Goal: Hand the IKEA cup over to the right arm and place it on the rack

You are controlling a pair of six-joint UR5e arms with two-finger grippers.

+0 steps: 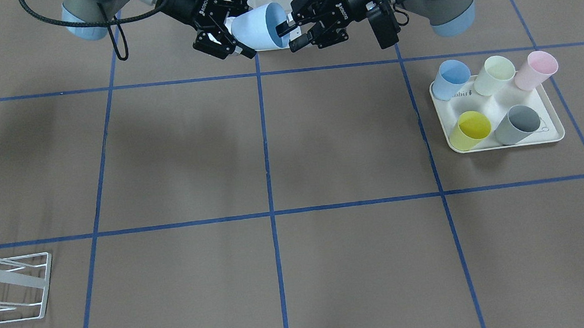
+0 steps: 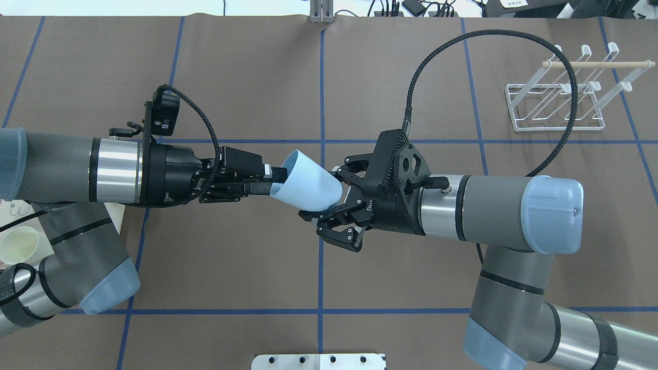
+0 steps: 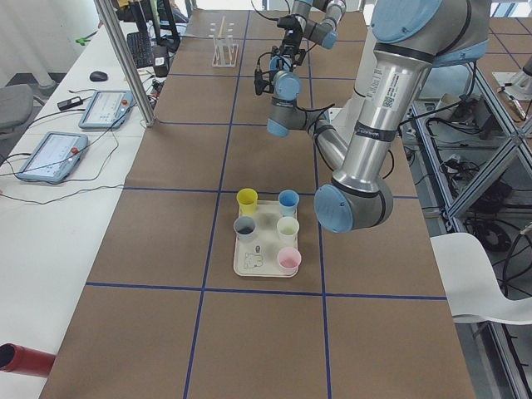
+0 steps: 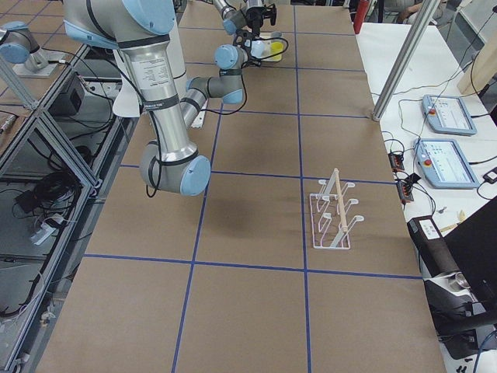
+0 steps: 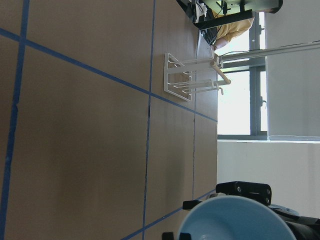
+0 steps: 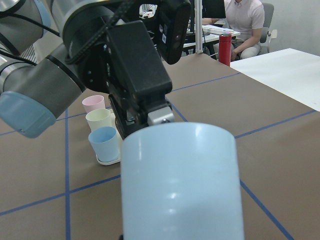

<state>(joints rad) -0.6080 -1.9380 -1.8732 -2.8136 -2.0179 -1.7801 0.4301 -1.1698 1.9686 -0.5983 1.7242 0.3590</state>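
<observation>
- We are seeing the light-blue cup (image 2: 306, 185) hanging in the air between the two grippers. It is lying on its side: smooth matte plastic, a tapered cone shape, with no handle showing.
- The left gripper (image 2: 271, 181) is opening and letting go of the cup's thin rim wall, with one black finger inside the mouth and one outside.
- The right gripper (image 2: 323, 192) has its black angular fingers closed on the cup's narrow closed end.
- The right arm (image 2: 493, 216) is showing as a silver-grey tube with glossy light-blue joint caps. A thick ribbed black cable (image 2: 437, 46) is looping in an arc above it.
- The left arm (image 2: 56, 167) is showing the same finish, and it is carrying a black wrist box (image 2: 163, 115) and a thin braided cable.
- The rack (image 2: 560, 103) is sitting on the table well apart from the cup, on the right arm's side. It is thin white wire with slanting prongs and a rectangular base.
- A light wooden dowel (image 2: 599, 64) is lying across the top of the rack.
- The cream tray (image 1: 553, 133) is sitting on the left arm's side. It is a smooth rounded rectangle, and five tapered cups are standing upright on it.
- Those cups are blue (image 1: 451, 78), pale yellow (image 1: 495, 75), pink (image 1: 537, 69), bright yellow (image 1: 471, 130) and grey (image 1: 518, 124).
- The table (image 1: 348, 143) is showing a flat matte brown surface with a grid of blue tape lines.
</observation>
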